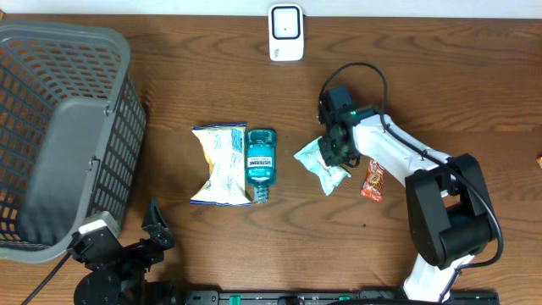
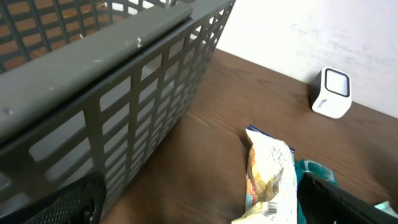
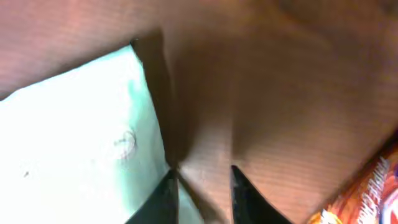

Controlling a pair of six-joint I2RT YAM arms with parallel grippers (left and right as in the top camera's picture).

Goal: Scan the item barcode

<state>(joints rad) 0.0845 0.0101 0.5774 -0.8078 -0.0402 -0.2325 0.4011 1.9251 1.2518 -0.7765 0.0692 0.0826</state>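
Observation:
A mint-green packet [image 1: 320,165] lies flat on the table to the right of centre. My right gripper [image 1: 340,146] is down on its right edge. In the right wrist view the packet [image 3: 74,124] fills the left side, and the right gripper [image 3: 202,180] is narrowly open, with table and a sliver of packet showing in the gap. The white scanner [image 1: 286,32] stands at the table's back edge and also shows in the left wrist view [image 2: 331,93]. My left gripper [image 1: 125,235] rests wide open at the front left, nothing between its fingers [image 2: 68,202].
A grey basket [image 1: 59,127] takes up the left side, with its wall [image 2: 124,81] close to the left gripper. A chips bag [image 1: 220,163] and a teal mouthwash bottle [image 1: 260,161] lie at the centre. An orange snack packet [image 1: 373,180] lies just right of the mint-green packet.

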